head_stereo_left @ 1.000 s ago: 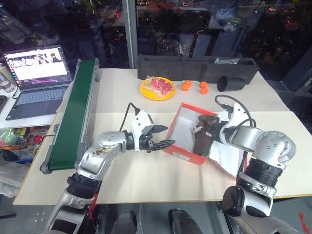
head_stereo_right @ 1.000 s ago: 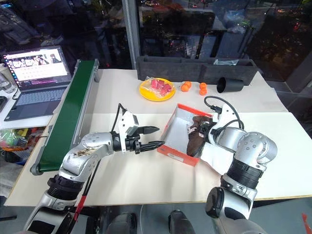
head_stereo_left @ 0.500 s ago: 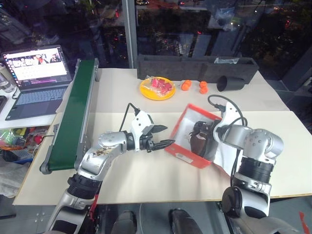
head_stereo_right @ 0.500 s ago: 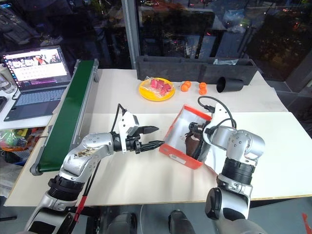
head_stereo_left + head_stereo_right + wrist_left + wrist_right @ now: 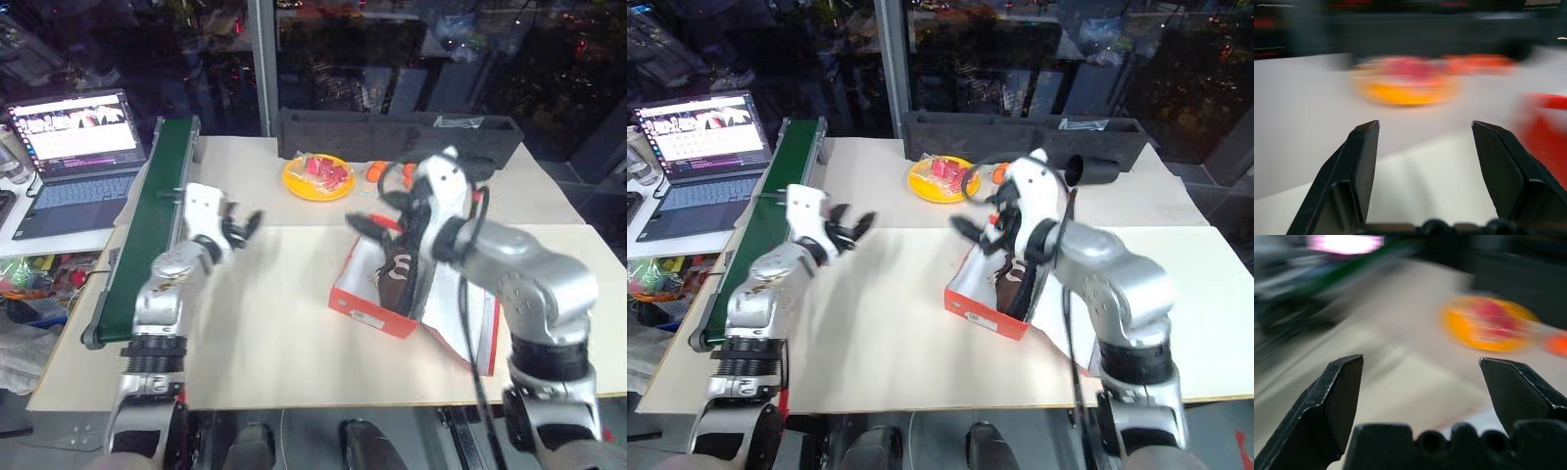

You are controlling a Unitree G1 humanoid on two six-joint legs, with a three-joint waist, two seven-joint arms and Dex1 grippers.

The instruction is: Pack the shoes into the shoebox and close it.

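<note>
Shoebox (image 5: 377, 299) sits open on table (image 5: 274, 323), dark shoes (image 5: 400, 277) inside, lid (image 5: 460, 313) flat toward my right. Right hand (image 5: 377, 223) hovers above box, fingers wide apart, empty. Left hand (image 5: 238, 228) well off near conveyor (image 5: 147, 225), fingers apart, clear of box. Lid closing not yet done.

So the pale counter (image 5: 274, 323) has the red shoebox (image 5: 367, 305) sitting open right of middle, a yellow plate (image 5: 315, 178) and what look like little orange balls (image 5: 408, 174) further back, a long grey tray (image 5: 392, 132) along the far edge, and a green conveyor (image 5: 147, 225) on the left.
</note>
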